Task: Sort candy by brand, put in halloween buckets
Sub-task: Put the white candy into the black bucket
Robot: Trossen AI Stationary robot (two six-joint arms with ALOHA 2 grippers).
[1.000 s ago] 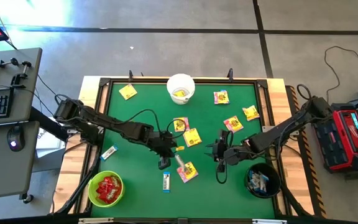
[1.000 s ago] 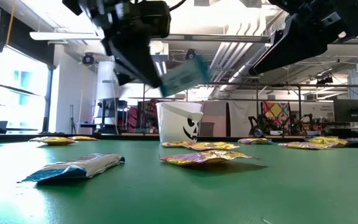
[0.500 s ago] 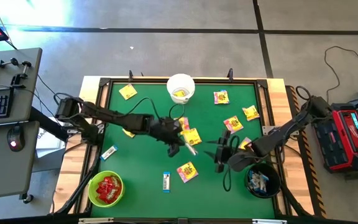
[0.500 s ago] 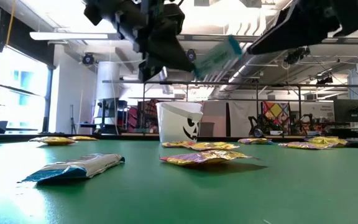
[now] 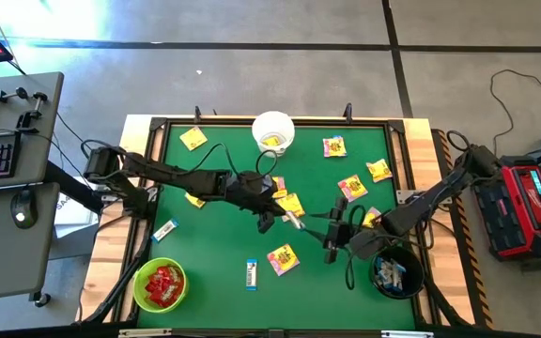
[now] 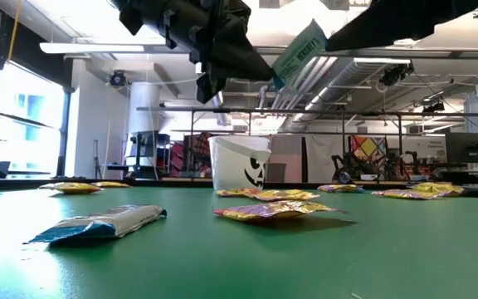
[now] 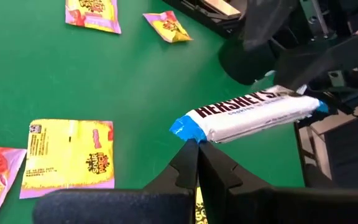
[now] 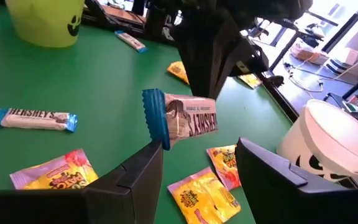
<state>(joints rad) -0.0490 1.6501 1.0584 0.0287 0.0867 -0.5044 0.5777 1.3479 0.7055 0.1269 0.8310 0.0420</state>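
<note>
- Two grippers meet mid-table: my left gripper pinches a white-and-blue bar by one end, above the green table
- My right gripper stands wide around its free end
- Black bucket sits just beside the right arm

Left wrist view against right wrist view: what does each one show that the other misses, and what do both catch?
Both wrist views show the left gripper shut on the blue end of the Hershey's bar, held above the table. Only the right wrist view shows the white bucket, the lime green bucket, a second Hershey's bar lying on the green mat, and the right gripper open just under the held bar. Both show that held bar and yellow candy packets on the mat.
</note>
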